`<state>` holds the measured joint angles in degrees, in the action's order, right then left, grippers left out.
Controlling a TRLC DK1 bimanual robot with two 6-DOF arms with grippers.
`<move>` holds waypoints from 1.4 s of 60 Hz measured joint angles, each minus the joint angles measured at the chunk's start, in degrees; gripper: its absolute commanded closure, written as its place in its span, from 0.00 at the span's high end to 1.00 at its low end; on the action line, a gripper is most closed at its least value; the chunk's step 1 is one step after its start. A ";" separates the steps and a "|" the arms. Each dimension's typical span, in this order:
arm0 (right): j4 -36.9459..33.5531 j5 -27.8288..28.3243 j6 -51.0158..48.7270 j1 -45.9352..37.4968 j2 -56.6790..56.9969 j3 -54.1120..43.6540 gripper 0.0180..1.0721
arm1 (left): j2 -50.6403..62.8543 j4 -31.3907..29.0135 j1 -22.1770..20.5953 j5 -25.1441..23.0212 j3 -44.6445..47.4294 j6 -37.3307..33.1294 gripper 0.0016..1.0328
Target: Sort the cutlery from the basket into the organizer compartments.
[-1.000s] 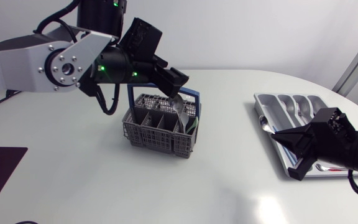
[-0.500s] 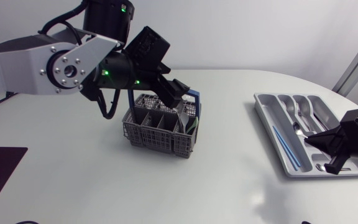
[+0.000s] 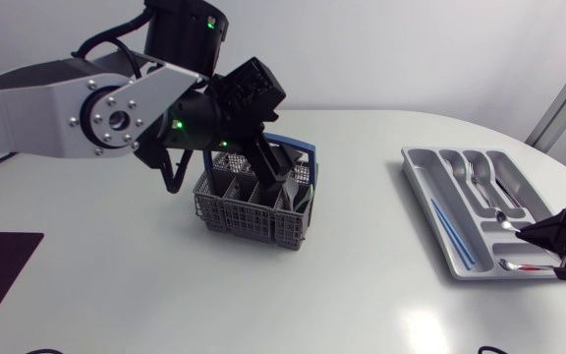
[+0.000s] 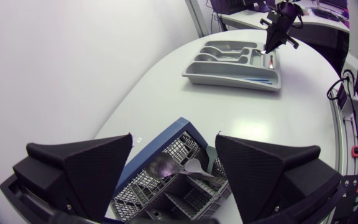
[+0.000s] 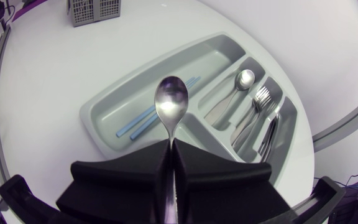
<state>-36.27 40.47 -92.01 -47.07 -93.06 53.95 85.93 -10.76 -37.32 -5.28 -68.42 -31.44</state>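
White table fills the head view, with the basket near its middle and the organizer well apart at the right. The left pincer hovers above the basket; its grip is hidden from here. The right pincer hangs at the organizer's far right side, and a spoon juts from it over the compartments.

The left wrist view shows the left pincer wide, one finger on either side above the basket and nothing touched between them. Cutlery heads lie in the cells below. To pick well, I judge it should centre on one handle, come down between the cell walls, close on that piece alone and lift straight up so nothing snags the mesh.

The right wrist view shows the right pincer closed narrow on the spoon's handle. The bowl points ahead over the divider beside the long compartment that holds the blue sticks. A stored spoon lies in a compartment further ahead, with the forks next to it. The step in hand looks like placing the spoon. It would go best by carrying the spoon on to the small near compartment by the red-handled piece, turning it along the slot, lowering it close to the floor and only then opening. Released where it is, it could land across the divider.
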 measured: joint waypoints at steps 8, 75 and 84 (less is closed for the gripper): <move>-0.39 -1.90 -4.81 -1.88 -4.35 2.97 0.07 | 0.07 -0.33 -0.24 0.26 0.20 -1.03 0.89; 13.86 -10.34 -17.84 -1.66 -7.19 -3.85 0.07 | 0.15 -1.81 -1.99 1.53 0.66 -2.05 0.89; 13.75 -10.60 -19.30 -1.68 -6.25 -3.89 0.07 | 0.15 -1.84 -2.21 1.55 0.66 -2.08 0.89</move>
<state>-22.52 29.87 -111.31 -48.75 -99.31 50.06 86.08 -12.60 -39.53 -3.73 -67.77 -33.52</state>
